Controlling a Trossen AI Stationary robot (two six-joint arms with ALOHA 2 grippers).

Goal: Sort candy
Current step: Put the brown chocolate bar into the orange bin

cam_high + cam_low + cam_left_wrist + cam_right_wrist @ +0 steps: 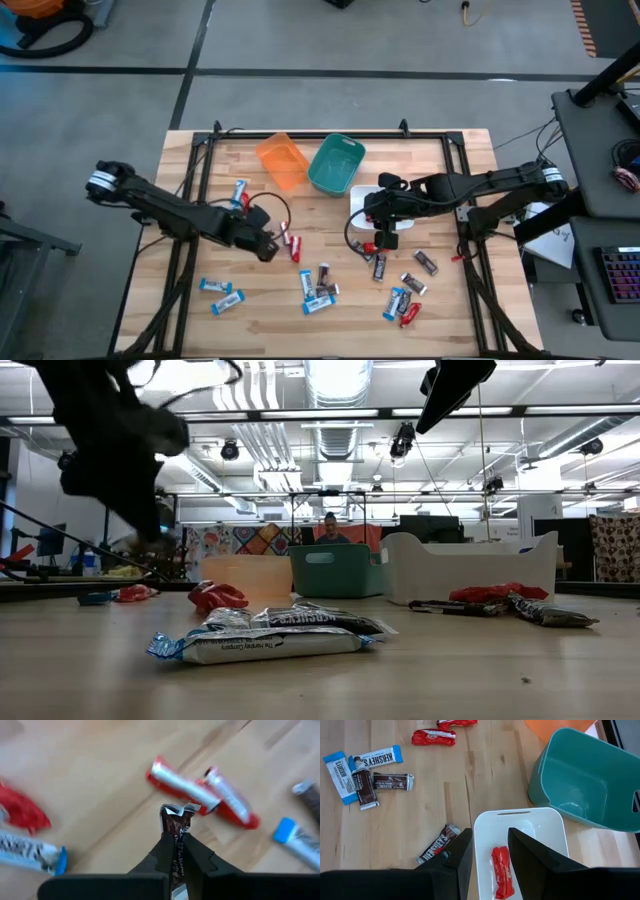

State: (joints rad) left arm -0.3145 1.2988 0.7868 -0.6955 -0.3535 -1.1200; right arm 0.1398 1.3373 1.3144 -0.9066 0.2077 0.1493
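Wooden table [200, 320] with a dark frame along its edges, both arms reaching in over it. At the far side, three bins side by side: orange bin [281, 160] tipped at an angle, teal bin [335, 163] just beside it, white bin [520, 827] next to the teal one and mostly under the right arm in the high view. Left gripper [175, 851] sits over the table's middle-left; fingers [161, 851] closed tight on a dark brown candy [175, 827], the wrapper standing up between the tips and lifted off the wood. Just beyond that held bar, two red candies [200, 795] lie touching end to end on the wood (a third red wrapper sits off to one side of the wrist view, blurred). Right gripper [490, 852] hangs above the white bin, fingers [530, 852] parted with nothing between them; one red candy [502, 872] lies inside the white bin directly under the gap. A dark brown bar [437, 845] lies on the table just outside the bin's wall. The rest of the candy is loose on the wood: a cluster of blue-and-white and brown bars [320, 285] near the front centre, two blue-and-white bars [220, 293] at front left, one blue-and-white bar [239, 192] near the orange bin, and a mix of brown, blue and red ones [405, 295] at front right. Low view: a blue-and-white bar stacked with a dark one [270, 635] closest to the lens; a person [328, 528] seated well behind the bins.
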